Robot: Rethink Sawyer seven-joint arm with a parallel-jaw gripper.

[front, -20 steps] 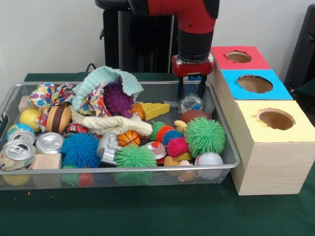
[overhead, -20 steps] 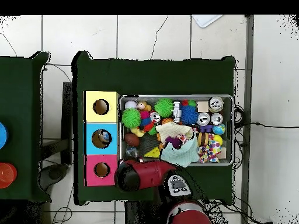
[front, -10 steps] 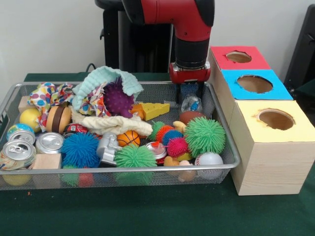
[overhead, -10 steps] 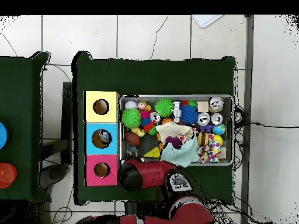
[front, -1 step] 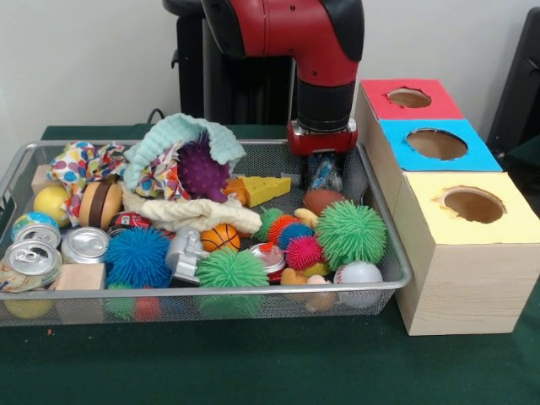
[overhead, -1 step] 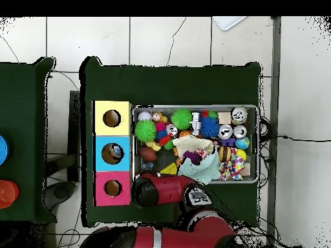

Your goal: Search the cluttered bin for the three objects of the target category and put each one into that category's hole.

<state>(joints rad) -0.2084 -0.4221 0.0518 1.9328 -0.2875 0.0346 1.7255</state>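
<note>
— Three holes are showing in the row of wooden boxes beside the wire mesh bin: the red-topped box, the blue-topped box and the yellow-topped box. Where is the red and black arm's gripper sitting?

— It is hanging down inside the bin's corner nearest the red-topped box, with its fingers straddling a small clear crinkled plastic bottle with blue on it. The bottle is sitting between the fingers; whether they are actually pressing on it, I cannot tell, and how wide they are standing is hidden too.

— And in the overhead view?

— The arm's wrist is covering that corner of the bin, so the gripper itself is hidden there.

— What is lying around the clear bottle?

— A brown football-shaped ball is lying just below it, a yellow wedge of toy cheese is lying to one side, and a large green spiky rubber ball is sitting nearer the front rim. A white baseball is resting at the front corner, close to the yellow-topped box.

— Anything showing in the holes?

— From overhead, something pale and bluish is showing inside the blue-topped box's hole.
</note>
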